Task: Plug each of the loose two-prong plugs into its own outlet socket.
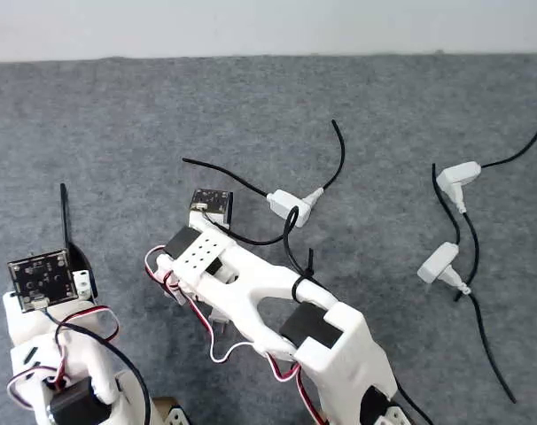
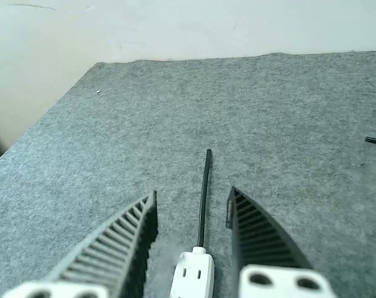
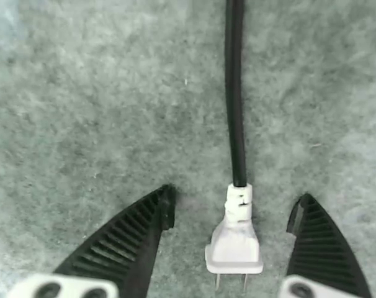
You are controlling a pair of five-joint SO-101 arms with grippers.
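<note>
Grey felt table point(image 1: 118, 115), left fingers point(image 2: 123, 242) spread astride a socket point(image 2: 193, 276), right fingers point(image 3: 132, 239) spread astride a plug point(image 3: 236, 245).

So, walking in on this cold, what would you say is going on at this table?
Two robot arms are set up to mate loose plugs and sockets on a grey mat. The left tool is open, with a white socket lying between its fingers and the socket's black cord running away from it. The right tool is open on either side of a white two-prong plug. Neither piece is gripped yet. Other white connectors lie further out on the mat.
</note>
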